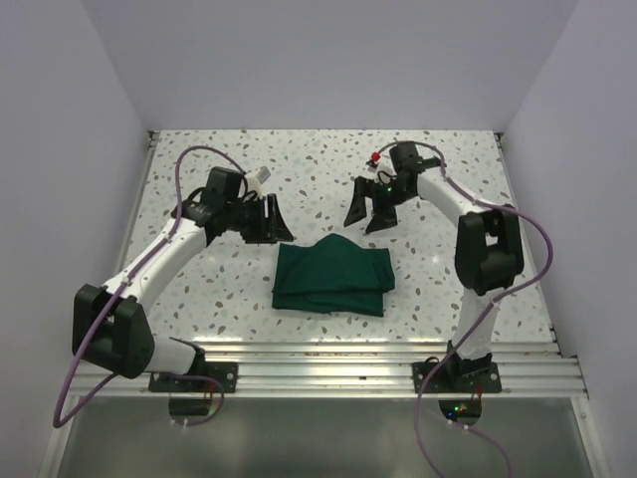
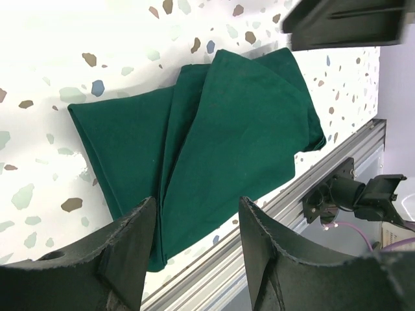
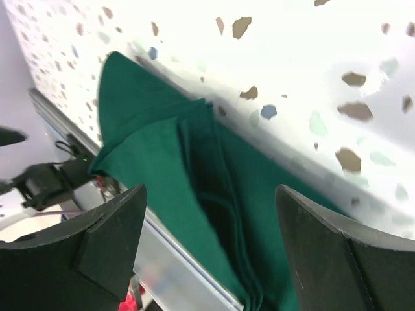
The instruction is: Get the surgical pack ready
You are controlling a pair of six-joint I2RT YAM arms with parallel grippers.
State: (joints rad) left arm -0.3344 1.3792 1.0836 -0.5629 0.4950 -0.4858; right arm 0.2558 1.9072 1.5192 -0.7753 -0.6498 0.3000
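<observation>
Looks mostly done tbh: the surgical pack (image 1: 331,278) lies folded in a bundle by the middle of the tabletop (image 1: 199,289) near edge, with the left end effector (image 1: 271,219) and right end effector (image 1: 368,207) both spread, empty, hovering clear.

top: high, rear, looking down | wrists: close, oblique | shared: surgical pack (image 1: 331,279)

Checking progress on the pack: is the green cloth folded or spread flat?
Folded: the surgical pack lies as a compact layered bundle with overlapping edges.
</observation>
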